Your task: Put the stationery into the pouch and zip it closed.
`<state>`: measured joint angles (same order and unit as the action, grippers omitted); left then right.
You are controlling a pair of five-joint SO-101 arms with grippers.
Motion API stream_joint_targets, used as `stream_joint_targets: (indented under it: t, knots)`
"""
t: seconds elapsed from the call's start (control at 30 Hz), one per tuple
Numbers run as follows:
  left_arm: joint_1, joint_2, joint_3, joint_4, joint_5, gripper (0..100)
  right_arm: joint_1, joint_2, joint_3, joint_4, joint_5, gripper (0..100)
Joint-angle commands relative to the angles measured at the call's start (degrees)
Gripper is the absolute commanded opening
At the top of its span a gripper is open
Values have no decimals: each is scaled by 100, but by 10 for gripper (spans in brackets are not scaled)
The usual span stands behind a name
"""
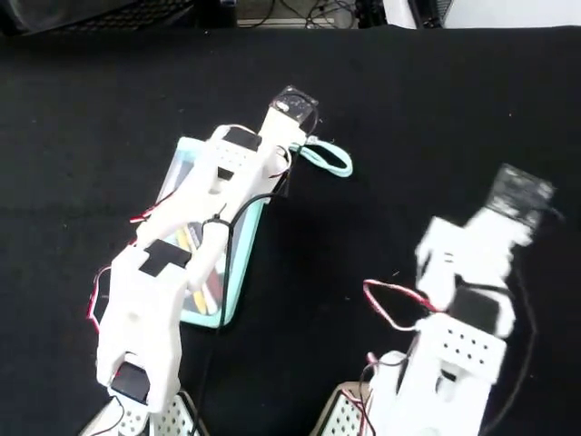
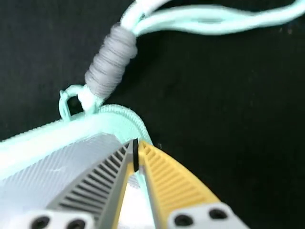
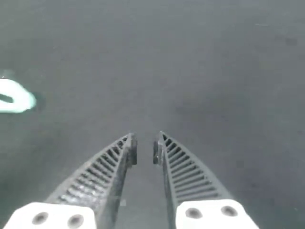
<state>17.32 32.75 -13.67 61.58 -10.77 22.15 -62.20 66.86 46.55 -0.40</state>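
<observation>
High view: the pouch (image 1: 238,272) is laid flat on the black table (image 1: 436,109) under the left arm, stationery (image 1: 193,243) seen inside, so only zipping looks left.

Left wrist view: the left gripper (image 1: 292,145) is seen pinched on the pouch's edge just below the strap (image 2: 214,21) corner. The pouch is judged soft, light and prone to slide, so it's best taken by the edge.

Right wrist view: the right gripper (image 3: 145,148) is held slightly parted over bare table.

No readable writing can be found.
</observation>
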Motion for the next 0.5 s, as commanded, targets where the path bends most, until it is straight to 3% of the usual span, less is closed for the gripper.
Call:
stream_joint_targets:
  t: [0.0,0.13,0.37,0.47]
  knots:
    - [-215,-79,-119,431,325,31,-1116,127,-840,70,536,87]
    - [-286,-273,233,457,387,31,-1336,954,-1727,132,545,88]
    - [-259,-1916,1402,448,510,31,-1618,3600,-2941,-255,615,90]
    - [-259,-2541,1982,422,510,31,-2092,4884,-3662,-246,1231,90]
